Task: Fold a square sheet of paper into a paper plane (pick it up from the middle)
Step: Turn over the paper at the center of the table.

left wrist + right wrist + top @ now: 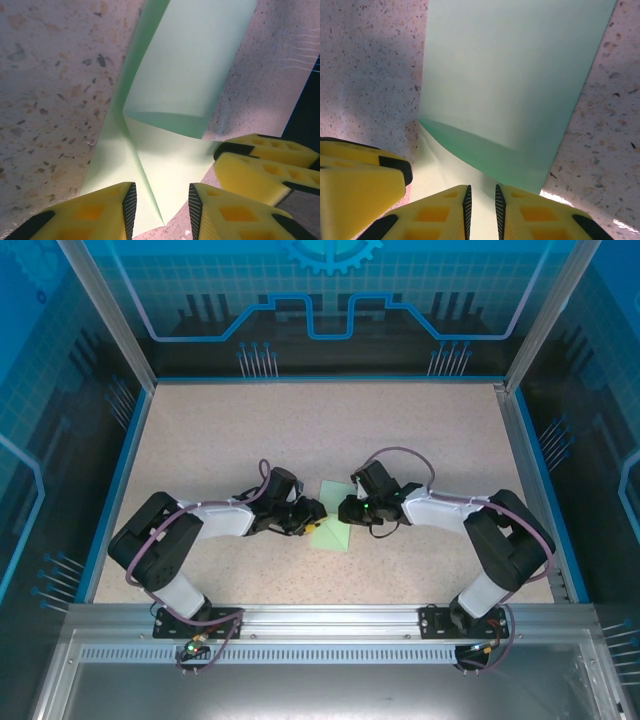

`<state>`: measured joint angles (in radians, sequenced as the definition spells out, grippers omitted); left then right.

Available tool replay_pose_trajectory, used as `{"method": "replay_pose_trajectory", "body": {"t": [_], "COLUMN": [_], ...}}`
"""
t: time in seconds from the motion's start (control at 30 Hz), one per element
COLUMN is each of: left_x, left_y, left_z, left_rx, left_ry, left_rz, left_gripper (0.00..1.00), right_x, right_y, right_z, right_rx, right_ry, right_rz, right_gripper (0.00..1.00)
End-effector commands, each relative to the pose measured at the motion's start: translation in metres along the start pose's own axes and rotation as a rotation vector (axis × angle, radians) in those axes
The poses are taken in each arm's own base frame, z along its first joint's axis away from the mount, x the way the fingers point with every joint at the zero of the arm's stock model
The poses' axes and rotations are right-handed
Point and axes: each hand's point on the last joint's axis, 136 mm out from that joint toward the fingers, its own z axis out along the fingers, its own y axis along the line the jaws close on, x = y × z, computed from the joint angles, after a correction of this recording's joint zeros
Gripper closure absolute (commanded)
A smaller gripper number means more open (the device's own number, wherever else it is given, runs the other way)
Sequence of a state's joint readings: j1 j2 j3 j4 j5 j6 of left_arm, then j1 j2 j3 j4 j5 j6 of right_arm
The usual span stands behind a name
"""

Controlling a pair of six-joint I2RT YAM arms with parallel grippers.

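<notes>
- Folding looks barely begun: the sheet of paper (pixel 332 527) lies mid-worktop (pixel 320 430) between the two pincers. One flap is bent up along a crease, and there is no pointed dart shape yet.
- Most of the creases are left to make, as far as I can judge.
- The left pincer (pixel 161 200) sits low at the paper's left side, its fingers apart, with a raised ridge of paper running between them.
- The right pincer (pixel 481 202) faces it from the other side, its fingers partly open and seemingly not clamped on the paper.
- Both arms reach inward from their bases, elbows out and wrists tipped down.
</notes>
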<state>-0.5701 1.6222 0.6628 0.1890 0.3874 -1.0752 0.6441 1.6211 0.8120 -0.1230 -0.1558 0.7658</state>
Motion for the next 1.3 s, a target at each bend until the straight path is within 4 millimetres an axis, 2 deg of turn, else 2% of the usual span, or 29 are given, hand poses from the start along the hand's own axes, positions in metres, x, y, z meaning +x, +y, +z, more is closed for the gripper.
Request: {"method": "replay_pose_trajectory", "body": {"t": [0.0,0.23,0.5,0.93,1.13,1.27], "left_x": [0.004,0.005,0.002,0.001,0.002,0.002], "left_y": [-0.007,-0.008,-0.014,-0.013,-0.010,-0.011], "left_z": [0.003,0.007,0.011,0.016,0.018,0.018], "left_rx": [0.021,0.031,0.048,0.040,0.031,0.030], "left_ry": [0.027,0.042,0.049,0.064,0.070,0.069], "left_rz": [-0.006,-0.040,-0.040,-0.051,-0.052,-0.047], "left_gripper": [0.59,0.56,0.56,0.56,0.56,0.57], "right_x": [-0.008,-0.007,-0.007,-0.004,-0.007,-0.006], "right_y": [-0.005,-0.010,-0.011,-0.017,-0.026,-0.023], "right_z": [0.002,0.005,0.005,0.007,0.000,0.002], "right_rx": [0.024,0.024,0.022,0.040,0.071,0.046], "right_ry": [-0.009,-0.009,-0.008,-0.002,-0.032,-0.017], "right_rz": [0.008,0.030,0.031,0.041,0.051,0.032], "right_gripper": [0.78,0.78,0.78,0.79,0.73,0.71]}}
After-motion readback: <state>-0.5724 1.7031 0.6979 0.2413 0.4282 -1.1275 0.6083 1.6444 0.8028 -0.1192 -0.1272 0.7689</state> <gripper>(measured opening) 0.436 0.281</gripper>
